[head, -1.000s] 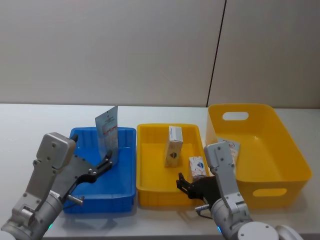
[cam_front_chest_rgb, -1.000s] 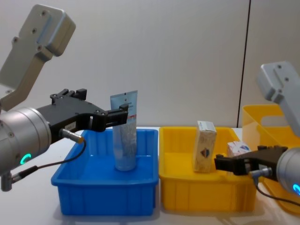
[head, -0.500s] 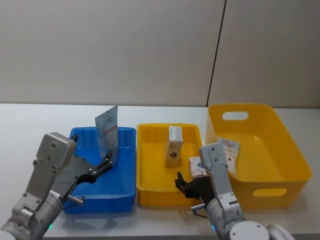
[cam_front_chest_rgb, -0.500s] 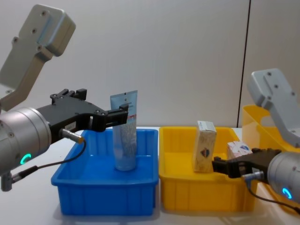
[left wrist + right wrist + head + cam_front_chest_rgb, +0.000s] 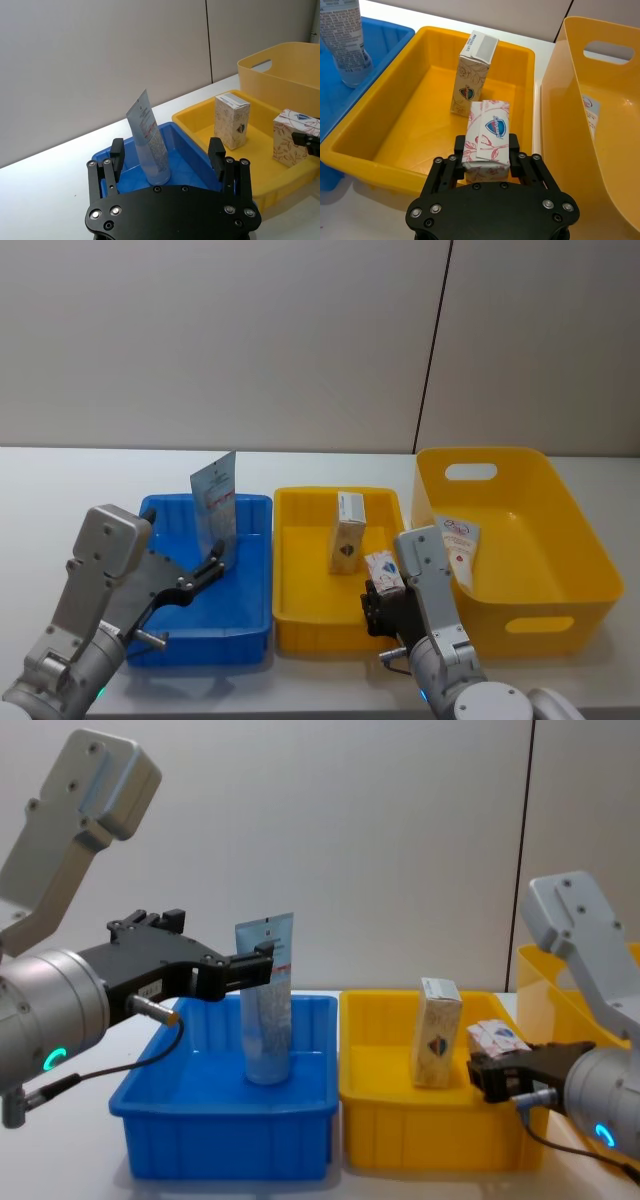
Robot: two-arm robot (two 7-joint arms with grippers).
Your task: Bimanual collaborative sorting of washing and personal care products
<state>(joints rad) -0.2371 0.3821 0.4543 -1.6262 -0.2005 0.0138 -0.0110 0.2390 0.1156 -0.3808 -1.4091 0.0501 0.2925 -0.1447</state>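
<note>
Your right gripper (image 5: pixel 487 152) was clenched on a small white carton (image 5: pixel 487 137), held tilted above the near right corner of the small yellow tray (image 5: pixel 300 625). A second carton (image 5: pixel 347 532) stood upright near that tray's far edge. Your left gripper (image 5: pixel 167 155) hung released at the near edge of the blue tray (image 5: pixel 245 635), its fingers (image 5: pixel 116 152) spread apart and clear of the pale blue tube (image 5: pixel 149 142), which stood cap down near the tray's far side. Another tube (image 5: pixel 460 545) lay against the left wall of the big yellow bin (image 5: pixel 575 510) at the bench's right end.
</note>
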